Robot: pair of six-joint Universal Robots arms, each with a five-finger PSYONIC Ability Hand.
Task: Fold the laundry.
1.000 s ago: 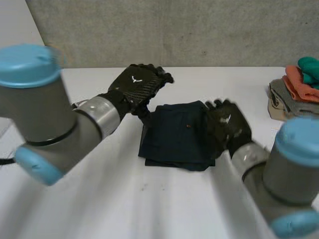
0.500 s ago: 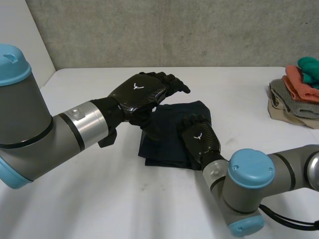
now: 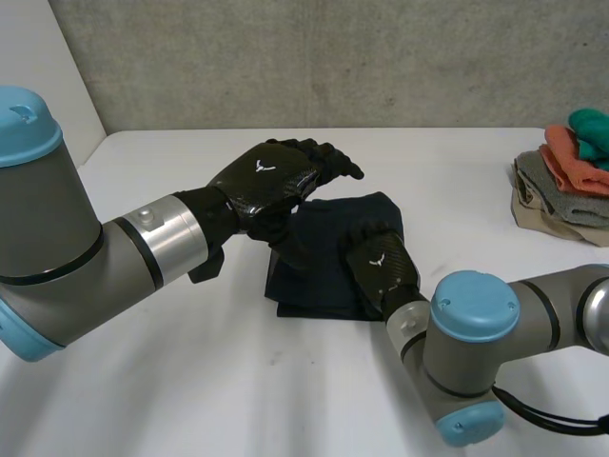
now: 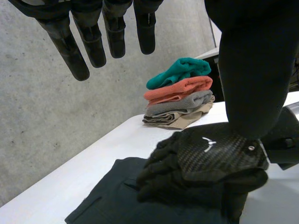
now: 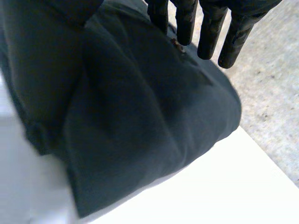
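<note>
Dark folded garment lies mid white table. The right hand rests on its near right part, fingers relaxed, gripping nothing. The left hand hovers over its far left edge, fingers straight and empty. A folded stack sits far right. Since half a second ago, barely any change; the right arm has shifted slightly.

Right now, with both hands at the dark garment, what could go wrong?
1. The right hand rests on the folded dark garment. Sliding it off could drag the top layer and undo the fold.
2. The left hand is open over the garment's far left edge, close to the right hand. An inward move may make them collide.
3. The stack of folded laundry stands off to the robot's right. A wide right-arm swing could topple it.
</note>
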